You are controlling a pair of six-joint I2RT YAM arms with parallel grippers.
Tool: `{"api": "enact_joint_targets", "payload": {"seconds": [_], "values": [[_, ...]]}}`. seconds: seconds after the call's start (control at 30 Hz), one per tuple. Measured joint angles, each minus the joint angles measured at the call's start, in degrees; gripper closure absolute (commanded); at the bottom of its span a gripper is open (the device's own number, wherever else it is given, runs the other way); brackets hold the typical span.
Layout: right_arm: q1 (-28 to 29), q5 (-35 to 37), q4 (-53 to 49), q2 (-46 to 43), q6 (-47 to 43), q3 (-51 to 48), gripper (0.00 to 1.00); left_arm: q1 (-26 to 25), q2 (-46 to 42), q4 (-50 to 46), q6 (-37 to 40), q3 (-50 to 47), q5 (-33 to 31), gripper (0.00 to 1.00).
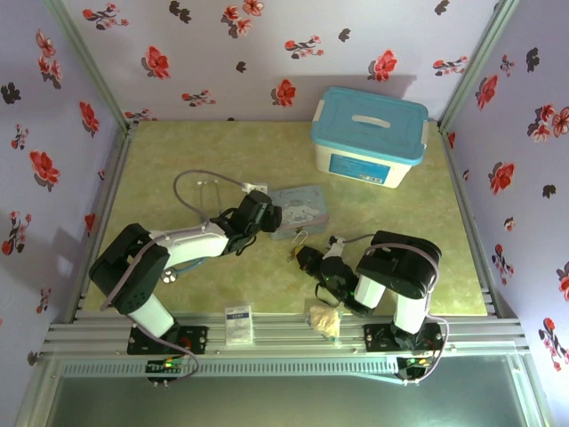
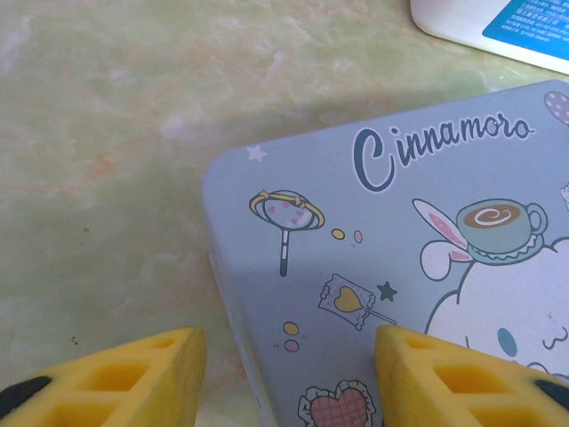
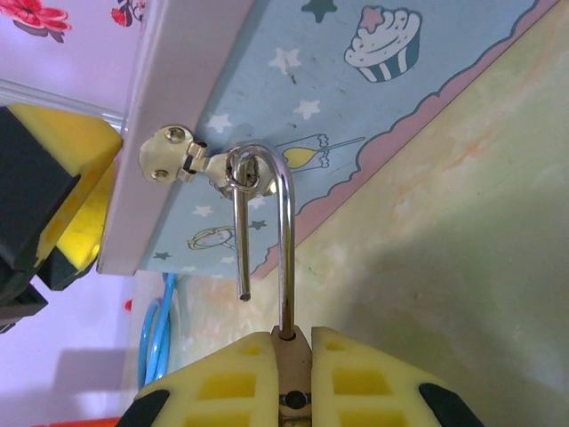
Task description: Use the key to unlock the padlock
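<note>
Padlock body is pinched between the right gripper's yellow pads, at the near edge of the cartoon tin. Shackle has its short leg hanging free of the body, which reads as sprung, but the hook is threaded through the hasp ring on the tin. Key: can't make it out. Left gripper is spread wide, straddling the tin's edge without clamping it.

Risks:
- Pull straight back and the hook drags the tin — nothing pins it.
- Thin grip on a tiny body could twist or slip under that load.
- The free leg may snag the ring unless it's rotated out.

Blue-lidded box sits well beyond — no factor.
</note>
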Motion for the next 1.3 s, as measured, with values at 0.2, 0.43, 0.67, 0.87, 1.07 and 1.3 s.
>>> {"api": "enact_joint_targets", "payload": {"seconds": [0.2,0.43,0.67,0.87,1.07,1.3], "values": [[0.48,2.99,-0.48,0.02,0.00,3.02,1.00,0.15,0.00,0.00,1.09,0.00,-0.24,0.49],[0.24,6.01,-0.31,0.02,-0.02,3.06,1.00,0.15,0.00,0.02,1.27,-0.02,-0.22,0.49],[-1.70,5.81,-0.09,0.00,-0.04,1.55,1.00,0.09,0.00,0.57,1.29,-0.28,0.00,0.50],[-3.87,4.37,-0.13,-2.08,-1.20,1.31,1.00,0.11,0.00,0.63,2.10,-0.28,0.22,0.50],[-4.44,4.28,-0.17,-2.95,-1.79,1.29,1.00,0.11,0.00,0.68,2.49,-0.28,0.24,0.51],[-5.57,3.89,-0.11,-2.97,-1.95,0.79,1.00,0.11,0.00,0.76,2.51,-0.28,0.63,0.51]]}}
